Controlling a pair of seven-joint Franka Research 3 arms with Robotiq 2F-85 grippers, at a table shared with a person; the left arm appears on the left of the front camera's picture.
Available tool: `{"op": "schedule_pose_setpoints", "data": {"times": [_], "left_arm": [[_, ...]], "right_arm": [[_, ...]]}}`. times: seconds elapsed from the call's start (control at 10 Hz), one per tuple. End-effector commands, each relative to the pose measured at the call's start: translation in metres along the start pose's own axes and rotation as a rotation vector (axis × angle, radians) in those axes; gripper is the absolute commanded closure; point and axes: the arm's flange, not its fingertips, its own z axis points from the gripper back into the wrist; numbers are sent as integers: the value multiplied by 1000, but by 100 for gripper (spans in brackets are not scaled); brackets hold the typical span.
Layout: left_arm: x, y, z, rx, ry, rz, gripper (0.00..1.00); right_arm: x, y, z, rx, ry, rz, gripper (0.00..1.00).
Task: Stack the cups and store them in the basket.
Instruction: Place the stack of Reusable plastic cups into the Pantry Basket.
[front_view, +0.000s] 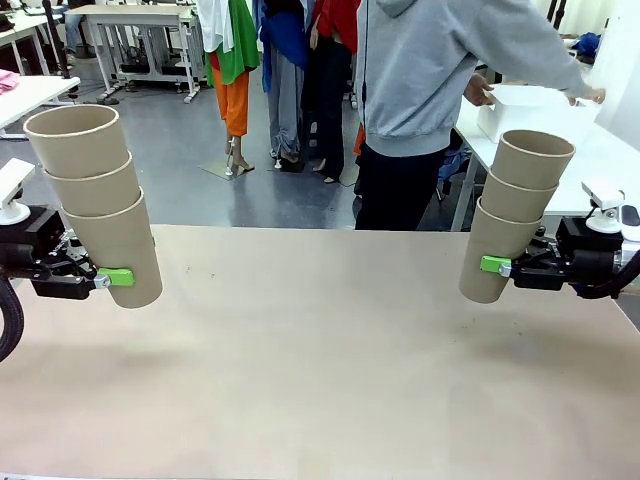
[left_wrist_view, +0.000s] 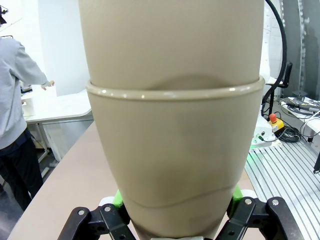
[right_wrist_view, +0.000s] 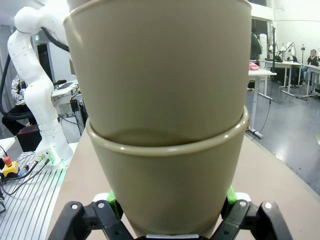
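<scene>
Left gripper (front_view: 122, 277), 9 o'clock, clamps three stacked tapered tan-brown paper cups (front_view: 95, 190); right gripper (front_view: 490, 266), 3 o'clock, clamps three more cups (front_view: 515, 215). Front view adds white rectangular plastic basket (front_view: 520, 112), 1 o'clock.

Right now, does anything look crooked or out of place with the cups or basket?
Both three-cup stacks lean outward: the left stack, in the left gripper, tips toward the robot's left; the right stack, in the right gripper, toward its right. The basket sits on a side table by the person's hands.
</scene>
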Motion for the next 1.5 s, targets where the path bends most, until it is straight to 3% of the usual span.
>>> {"op": "schedule_pose_setpoints", "data": {"times": [0.0, 1.4], "left_arm": [[4, -1, 1, -2, -6, -4, 17], [4, -1, 1, -2, -6, -4, 17]], "right_arm": [[4, 0, -1, -3, -1, 3, 15], [4, 0, -1, -3, -1, 3, 15]]}}
